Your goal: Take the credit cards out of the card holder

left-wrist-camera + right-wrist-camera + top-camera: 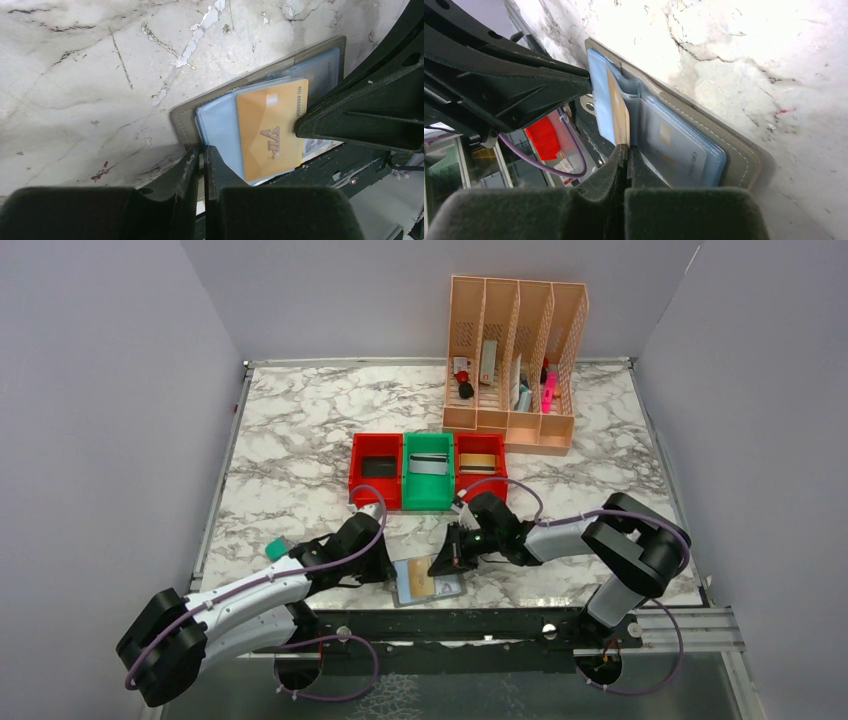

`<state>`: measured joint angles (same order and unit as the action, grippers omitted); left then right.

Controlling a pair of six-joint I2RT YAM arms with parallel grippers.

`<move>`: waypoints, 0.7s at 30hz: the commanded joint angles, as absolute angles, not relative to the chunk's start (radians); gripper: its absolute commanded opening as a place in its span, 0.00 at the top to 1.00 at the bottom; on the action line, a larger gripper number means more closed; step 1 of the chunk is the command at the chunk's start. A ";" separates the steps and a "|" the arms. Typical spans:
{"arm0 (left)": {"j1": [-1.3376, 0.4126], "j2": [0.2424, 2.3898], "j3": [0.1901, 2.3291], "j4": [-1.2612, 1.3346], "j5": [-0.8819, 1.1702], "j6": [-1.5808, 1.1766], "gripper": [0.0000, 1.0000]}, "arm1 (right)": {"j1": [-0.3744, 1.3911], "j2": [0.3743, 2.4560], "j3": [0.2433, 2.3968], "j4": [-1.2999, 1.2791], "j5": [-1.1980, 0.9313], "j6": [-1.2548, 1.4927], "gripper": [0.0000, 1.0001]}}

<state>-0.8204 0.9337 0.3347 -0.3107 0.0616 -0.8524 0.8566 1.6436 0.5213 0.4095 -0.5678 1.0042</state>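
The grey card holder [450, 590] lies open near the table's front edge, its blue-grey pockets up. A gold-tan credit card [270, 127] marked VIP sticks partly out of a pocket. My right gripper [626, 148] is shut on that card's edge [620, 115], which stands lifted off the holder [736, 152]. A silver-grey card [674, 145] sits in the pocket under it. My left gripper [204, 150] is shut on the edge of the holder [182, 117]. In the top view the left gripper [388, 575] and right gripper [441, 565] are apart at the holder.
Behind the holder stand a red bin [377, 470] with a black card, a green bin [428, 475] with a silver card and a red bin [481, 465] with a gold card. A peach slotted organiser [512, 360] is at the back. A small teal block [275, 549] lies left.
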 commanded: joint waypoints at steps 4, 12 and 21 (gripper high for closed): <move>-0.825 0.887 0.399 -0.285 0.057 -0.851 0.78 | 0.853 1.701 0.504 0.457 -0.621 1.022 0.98; -0.826 0.932 0.437 -0.167 0.171 -0.813 0.70 | 0.853 1.731 0.534 0.471 -0.601 1.029 0.95; -0.858 1.109 0.418 -0.159 0.214 -0.797 0.82 | 0.853 1.725 0.516 0.496 -0.600 1.044 0.86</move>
<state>-0.8410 1.0729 0.4255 -0.1802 0.1753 -0.8131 0.8551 1.7081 0.5217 0.4774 -0.6006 1.0328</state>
